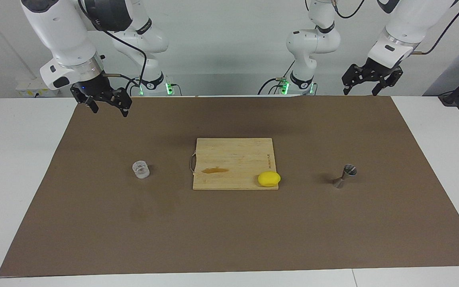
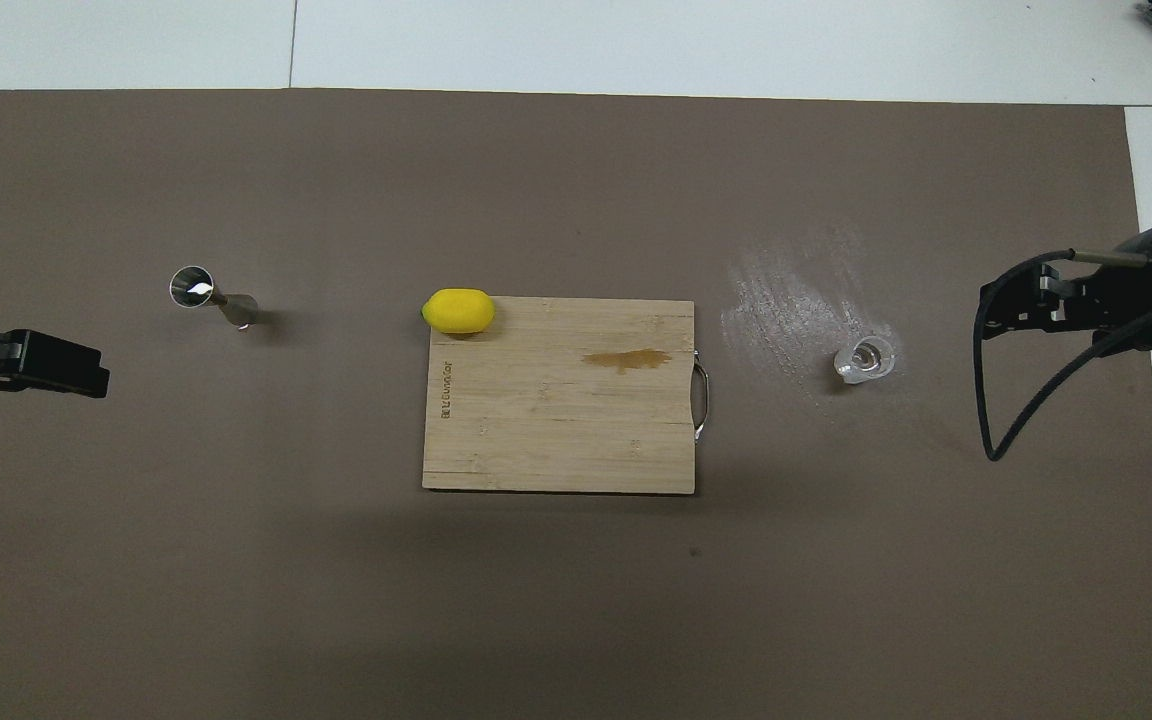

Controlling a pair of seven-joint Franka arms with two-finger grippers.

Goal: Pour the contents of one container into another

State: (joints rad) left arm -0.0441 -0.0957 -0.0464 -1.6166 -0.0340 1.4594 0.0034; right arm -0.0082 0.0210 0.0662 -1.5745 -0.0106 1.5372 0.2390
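A: As both arms hang raised over the worktop's two ends, what is each gripper's pose?

B: The right gripper (image 1: 108,107) hangs above the mat (image 1: 229,239) edge at the right arm's end, wrist upright, fingers pointing down and spread wide, holding nothing. The left gripper (image 1: 359,88) hangs above the mat edge at the left arm's end, also upright, fingers pointing down, spread wide and empty.

A: Where is the cup?

B: The cup (image 1: 140,169) stands upright on the mat toward the right arm's end, beside the board (image 1: 233,157) on its handle side, well apart from the right gripper. A pale smear (image 2: 786,290) marks the mat just beside it.

A: And the jigger?

B: The jigger (image 1: 345,176) stands upright on the mat toward the left arm's end, well apart from the left gripper.

A: What lies between them?

B: The board, at mid-mat. A lemon (image 1: 269,179) rests on its corner farthest from the robots, on the jigger side. A brown stain (image 1: 215,170) shows on the board nearer the handle.
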